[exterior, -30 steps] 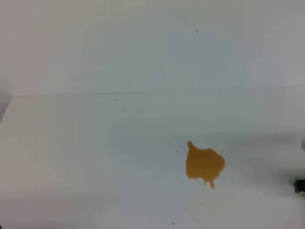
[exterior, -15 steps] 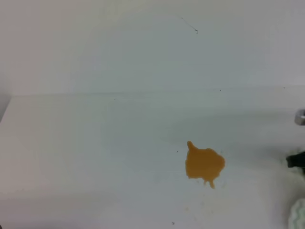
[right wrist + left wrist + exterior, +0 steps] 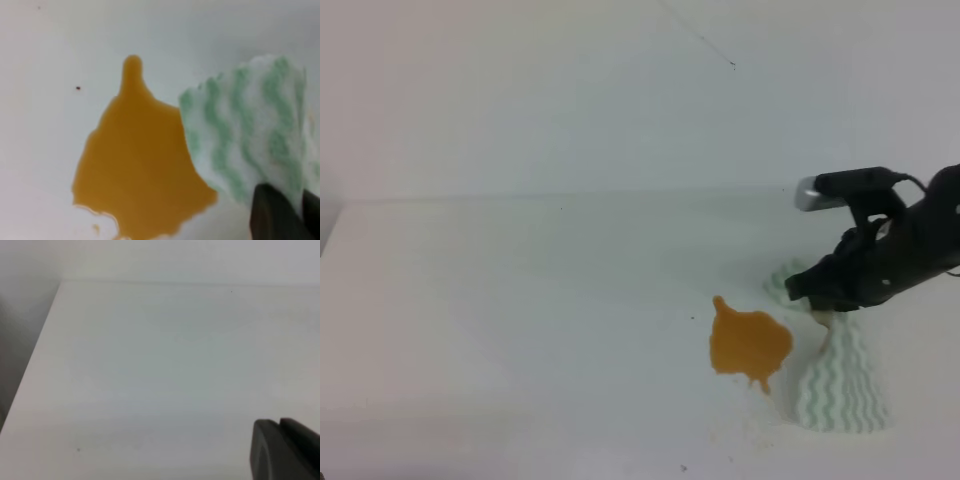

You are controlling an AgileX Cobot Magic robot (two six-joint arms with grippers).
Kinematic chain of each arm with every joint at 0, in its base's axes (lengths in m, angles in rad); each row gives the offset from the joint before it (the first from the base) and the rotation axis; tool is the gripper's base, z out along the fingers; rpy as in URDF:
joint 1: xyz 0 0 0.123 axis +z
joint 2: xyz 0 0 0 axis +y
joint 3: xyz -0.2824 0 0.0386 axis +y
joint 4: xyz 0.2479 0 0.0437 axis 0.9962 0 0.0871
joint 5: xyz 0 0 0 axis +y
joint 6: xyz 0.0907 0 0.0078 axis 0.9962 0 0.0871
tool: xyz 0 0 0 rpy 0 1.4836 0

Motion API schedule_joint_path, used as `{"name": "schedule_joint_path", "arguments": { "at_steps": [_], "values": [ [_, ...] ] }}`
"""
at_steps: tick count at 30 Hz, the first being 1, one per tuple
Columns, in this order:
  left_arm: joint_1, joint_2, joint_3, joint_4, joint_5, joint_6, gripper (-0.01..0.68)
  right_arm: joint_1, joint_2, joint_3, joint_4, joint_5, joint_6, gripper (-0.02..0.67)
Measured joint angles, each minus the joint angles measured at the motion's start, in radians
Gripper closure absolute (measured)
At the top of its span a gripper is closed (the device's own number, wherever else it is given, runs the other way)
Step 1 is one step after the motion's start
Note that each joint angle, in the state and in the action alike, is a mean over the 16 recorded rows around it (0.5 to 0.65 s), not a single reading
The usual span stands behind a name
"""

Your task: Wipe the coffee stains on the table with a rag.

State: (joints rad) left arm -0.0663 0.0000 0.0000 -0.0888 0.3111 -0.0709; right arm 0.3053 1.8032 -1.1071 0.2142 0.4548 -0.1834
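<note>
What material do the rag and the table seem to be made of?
The rag: probably a soft, thin, non-woven cleaning cloth, matte, white with pale green wavy stripes; it drapes and folds under the right gripper. The table: smooth, plain white, perhaps laminate or painted board; the coffee stains sit on top as a pool, not soaked in.

Black right arm (image 3: 910, 245) with silver-tipped camera bar (image 3: 845, 187) (thin cable looping behind); dark claw (image 3: 820, 290).

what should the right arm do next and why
Probably slide the rag left across the stain. The right gripper is shut on the rag, whose edge seems to just reach the blob, which looks unwiped.
</note>
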Motion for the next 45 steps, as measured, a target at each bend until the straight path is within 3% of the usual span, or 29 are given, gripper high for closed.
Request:
{"name": "schedule_joint_path", "arguments": {
  "at_steps": [18,33,45],
  "values": [
    [0.000,0.000,0.000,0.000,0.000,0.000,0.672,0.104,0.228,-0.119,0.162,-0.053,-0.062,0.625],
    [0.000,-0.002,0.002,0.000,-0.001,0.000,0.672,0.122,0.237,-0.148,0.298,-0.144,-0.129,0.625],
    [0.000,0.000,0.000,0.000,0.000,0.000,0.672,0.121,0.310,-0.233,0.317,-0.061,-0.137,0.627]
  ]
}}
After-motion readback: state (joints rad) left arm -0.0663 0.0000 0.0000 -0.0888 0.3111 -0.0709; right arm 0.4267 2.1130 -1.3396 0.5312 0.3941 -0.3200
